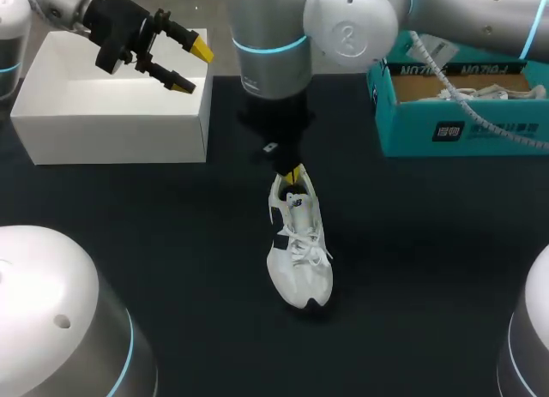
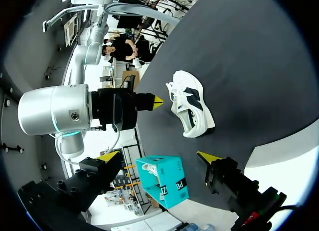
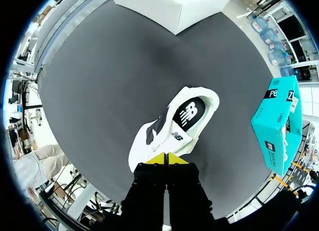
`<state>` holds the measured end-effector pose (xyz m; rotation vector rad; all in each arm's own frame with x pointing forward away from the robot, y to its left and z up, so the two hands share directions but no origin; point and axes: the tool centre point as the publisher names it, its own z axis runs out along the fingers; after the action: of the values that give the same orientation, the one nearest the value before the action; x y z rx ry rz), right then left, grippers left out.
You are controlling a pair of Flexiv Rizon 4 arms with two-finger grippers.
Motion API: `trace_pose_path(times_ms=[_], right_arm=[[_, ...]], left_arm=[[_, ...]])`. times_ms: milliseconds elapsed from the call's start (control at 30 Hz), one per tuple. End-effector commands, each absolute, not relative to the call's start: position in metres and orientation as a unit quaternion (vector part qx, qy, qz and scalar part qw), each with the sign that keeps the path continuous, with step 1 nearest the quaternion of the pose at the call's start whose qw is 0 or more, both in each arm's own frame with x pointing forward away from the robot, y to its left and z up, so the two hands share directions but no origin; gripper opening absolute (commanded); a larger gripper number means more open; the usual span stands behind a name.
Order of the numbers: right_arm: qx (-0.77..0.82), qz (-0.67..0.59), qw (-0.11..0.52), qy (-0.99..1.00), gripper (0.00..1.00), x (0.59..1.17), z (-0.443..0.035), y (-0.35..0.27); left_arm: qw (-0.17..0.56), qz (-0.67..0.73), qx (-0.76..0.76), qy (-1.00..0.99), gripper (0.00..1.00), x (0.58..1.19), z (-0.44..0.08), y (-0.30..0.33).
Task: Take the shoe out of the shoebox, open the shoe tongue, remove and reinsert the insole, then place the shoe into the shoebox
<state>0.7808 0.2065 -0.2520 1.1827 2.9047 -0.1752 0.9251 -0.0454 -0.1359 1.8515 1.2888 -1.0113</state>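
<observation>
Tips of my right gripper [image 3: 167,158] are pressed flat together with nothing visible between them, hanging close over the shoe [image 3: 154,136]. Just past them, the right wrist view looks straight down into the shoe's mouth, where the dark insole [image 3: 188,114] lies in place. The head view catches only a sliver of that opening, but it gives the white laces [image 1: 306,243] plainly. The left wrist view takes my right gripper from the side, with a strip of dark table showing between its tip and the shoe.

My left gripper [image 1: 190,67] is spread wide and holds nothing. It hangs above the white box [image 1: 111,114] at 10 o'clock on the table [image 1: 129,243].

Counted: one shoe out on the table, two boxes, two grippers. The second box is the teal shoebox [image 1: 463,127] at 2 o'clock, open on top. Something white with laces lies inside it, though I cannot tell what. In the left wrist view that shoebox sits ahead of my open fingers.

The shoe stands on its sole near the table's middle. Its long axis runs 12 to 6, heel at 12 by my right gripper, toe at 6 and drifting slightly toward 5.
</observation>
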Motion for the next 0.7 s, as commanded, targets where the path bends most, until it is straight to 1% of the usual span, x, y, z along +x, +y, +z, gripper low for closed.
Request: trace_pose_path(times_ms=[33, 267, 367, 500, 567, 633, 700], right_arm=[[0.378, -0.06, 0.0, 0.924, 0.0, 0.782, -0.253, 0.21], [0.378, -0.06, 0.0, 0.924, 0.0, 0.782, -0.253, 0.21], [0.3, -0.046, 0.025, 0.953, 0.0, 0.791, -0.25, 0.211], [0.297, -0.073, 0.043, 0.951, 0.0, 0.804, -0.246, 0.206], [0.278, -0.062, 0.075, 0.956, 0.0, 0.811, -0.244, 0.203], [0.237, -0.059, 0.09, 0.966, 0.0, 0.82, -0.243, 0.205], [0.198, -0.054, 0.084, 0.975, 0.0, 0.826, -0.244, 0.207]], left_arm=[[0.328, -0.385, 0.708, 0.493, 1.0, 0.925, -0.136, -0.045], [0.328, -0.385, 0.708, 0.493, 1.0, 0.925, -0.136, -0.045], [0.328, -0.385, 0.708, 0.493, 1.0, 0.925, -0.136, -0.045], [0.328, -0.385, 0.708, 0.493, 1.0, 0.925, -0.136, -0.045], [0.328, -0.385, 0.708, 0.493, 1.0, 0.925, -0.136, -0.045], [0.328, -0.385, 0.708, 0.493, 1.0, 0.925, -0.136, -0.045], [0.328, -0.385, 0.708, 0.493, 1.0, 0.925, -0.136, -0.045]])
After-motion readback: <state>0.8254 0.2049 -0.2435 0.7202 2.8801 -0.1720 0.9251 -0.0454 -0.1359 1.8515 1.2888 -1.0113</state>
